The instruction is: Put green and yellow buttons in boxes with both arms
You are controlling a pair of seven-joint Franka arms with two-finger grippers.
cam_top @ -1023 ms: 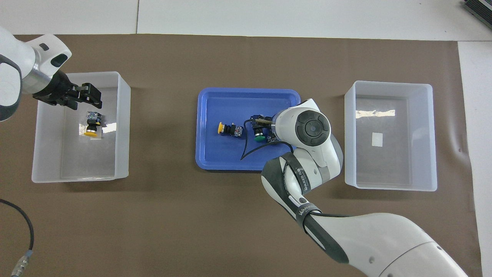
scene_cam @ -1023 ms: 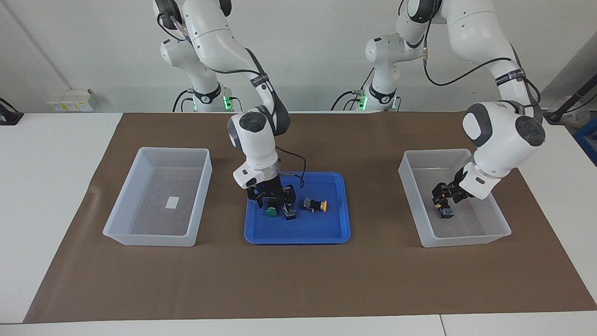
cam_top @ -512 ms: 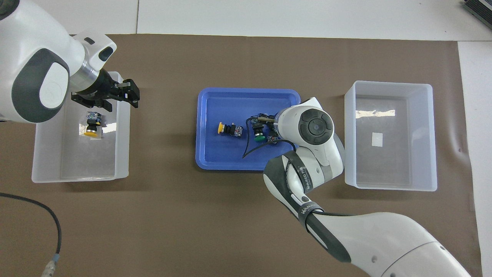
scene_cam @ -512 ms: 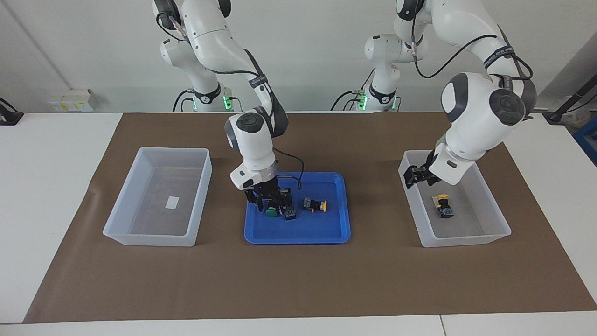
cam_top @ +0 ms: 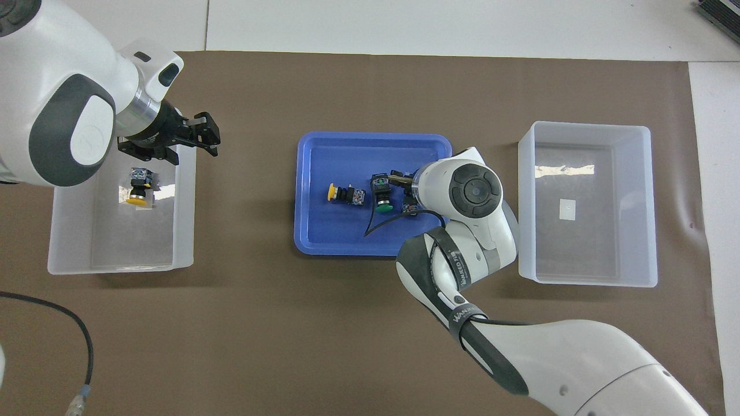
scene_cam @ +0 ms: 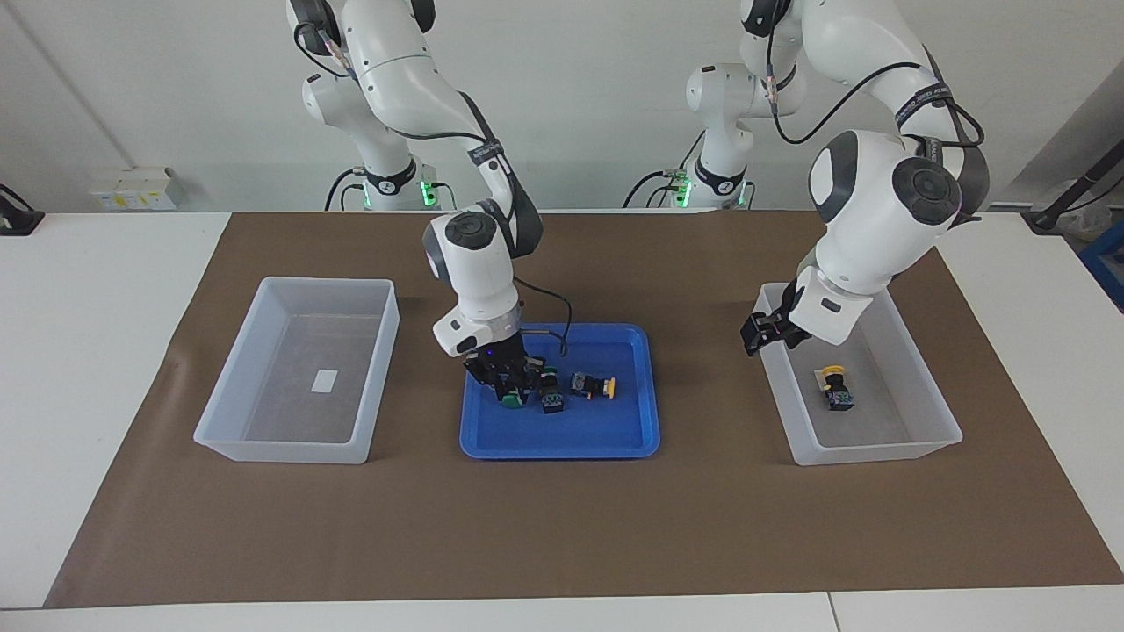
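My right gripper [scene_cam: 509,386] is down in the blue tray [scene_cam: 562,443], shut on a green button [scene_cam: 512,399]. In the overhead view the wrist hides that grip. A second green button [cam_top: 381,196] lies right beside it. A yellow button [cam_top: 341,193] lies a little further toward the left arm's end of the tray. Another yellow button [scene_cam: 834,386] rests in the box [scene_cam: 878,452] at the left arm's end. My left gripper [scene_cam: 760,333] hangs open and empty over that box's wall nearest the tray. The other box [scene_cam: 281,452] holds only a white label.
Both boxes and the tray sit on a brown mat [scene_cam: 562,527]. A black cable [cam_top: 376,222] from the right wrist loops down into the tray. The left arm's own cable [cam_top: 75,323] hangs over the mat's corner nearest that arm.
My left gripper rose a little above its box and moved toward the tray. My right gripper closed on a green button, and the neighbouring green button shifted toward the yellow one.
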